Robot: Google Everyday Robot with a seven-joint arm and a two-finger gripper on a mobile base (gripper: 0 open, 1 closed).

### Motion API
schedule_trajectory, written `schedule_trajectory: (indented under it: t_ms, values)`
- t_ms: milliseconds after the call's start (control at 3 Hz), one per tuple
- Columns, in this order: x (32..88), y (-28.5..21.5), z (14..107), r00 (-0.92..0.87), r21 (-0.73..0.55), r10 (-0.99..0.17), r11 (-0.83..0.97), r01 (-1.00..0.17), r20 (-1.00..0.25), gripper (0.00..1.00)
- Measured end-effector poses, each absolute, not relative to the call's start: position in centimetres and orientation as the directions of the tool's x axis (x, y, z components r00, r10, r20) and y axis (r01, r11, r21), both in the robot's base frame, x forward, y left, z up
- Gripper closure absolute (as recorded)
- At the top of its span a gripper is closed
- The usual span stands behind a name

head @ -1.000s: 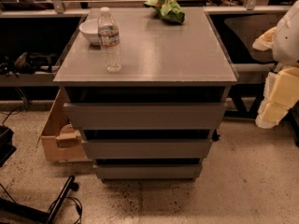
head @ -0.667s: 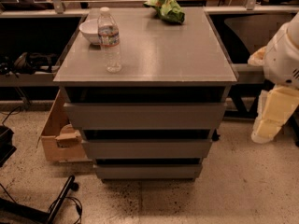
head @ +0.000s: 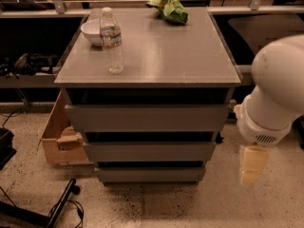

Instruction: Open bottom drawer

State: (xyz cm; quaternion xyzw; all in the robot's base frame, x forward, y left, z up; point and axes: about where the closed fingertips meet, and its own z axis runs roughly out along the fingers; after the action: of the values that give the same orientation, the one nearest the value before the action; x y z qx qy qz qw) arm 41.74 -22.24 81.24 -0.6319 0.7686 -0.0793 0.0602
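Note:
The grey cabinet has three drawer fronts stacked one above the other. The bottom drawer is the lowest and shortest front, plain and without a handle. It sits pushed in, with only a dark gap above it. My gripper is a cream-coloured piece hanging below the white arm. It is to the right of the cabinet, about level in view with the bottom drawer and apart from it, well above the floor.
A water bottle, a white bowl and a green bag stand on the cabinet top. A cardboard box leans at the cabinet's left. Black cables and a stand lie on the floor at front left.
The arm has swung down and to the left, growing larger in view. The gripper has dropped from the level of the top drawer to the level of the bottom drawer in view. The drawers have not moved.

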Motion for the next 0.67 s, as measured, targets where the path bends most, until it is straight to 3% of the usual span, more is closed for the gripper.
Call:
schedule_trajectory:
  t_ms: [667]
  values:
    - [42.3, -22.4, 66.4, -0.091, -0.205, -0.992, 0.070, -0.976, 0.092, 0.00]
